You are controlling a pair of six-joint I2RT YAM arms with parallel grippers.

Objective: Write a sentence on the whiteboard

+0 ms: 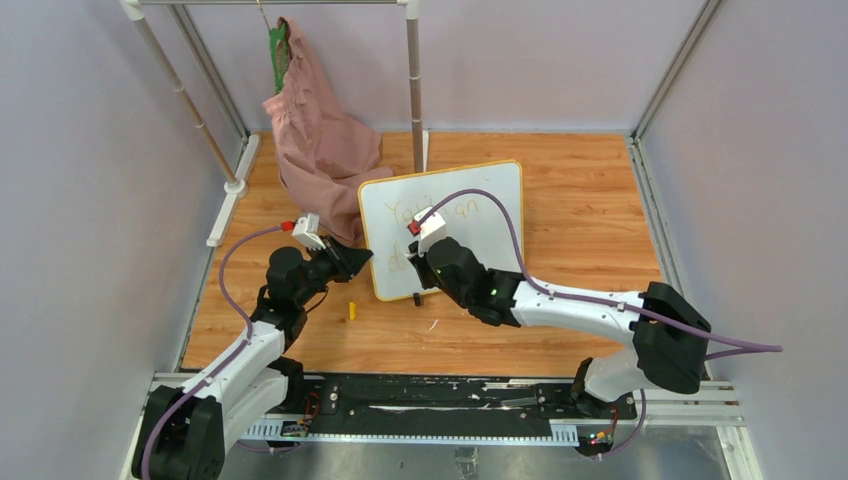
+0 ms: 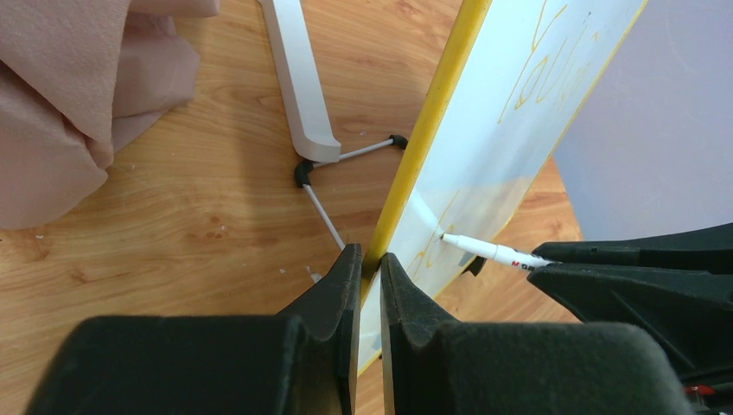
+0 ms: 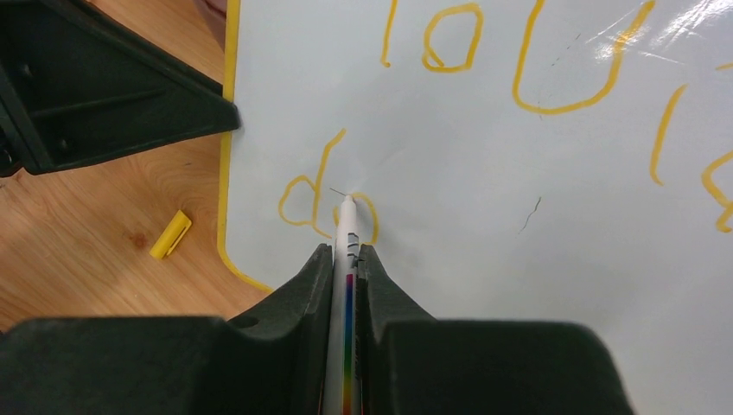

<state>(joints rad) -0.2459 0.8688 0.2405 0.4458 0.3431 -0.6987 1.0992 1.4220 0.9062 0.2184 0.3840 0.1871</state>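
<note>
At the far left a pink cloth (image 1: pixel 318 135) hangs from a white rack (image 1: pixel 413 70) and slumps onto the wooden table (image 1: pixel 590 200). Just right of the cloth, the left gripper (image 2: pixel 366 259) is clamped on the left edge of the whiteboard (image 2: pixel 510 130), one finger on each side of the yellow frame. A small yellow cap (image 3: pixel 170 234) lies on the table below that gripper, just beside the board's lower left corner and not touching it.

The whiteboard stands near the middle of the table, tilted back, with its face toward the arms. A wire foot with black tips props it from behind. The orange-yellow writing (image 3: pixel 519 86) runs in two lines: "You" followed by further letters on top, and "do" low on the left.

In front of the board's lower left part, the right gripper (image 3: pixel 346 255) is closed tight on a white marker (image 3: pixel 347 229), which sticks out straight between the fingers. The marker's tip touches the board on the "o" of "do". The two grippers are near each other, the left at the frame and the right just inside it over the white surface. The right arm stretches away to the lower right.
</note>
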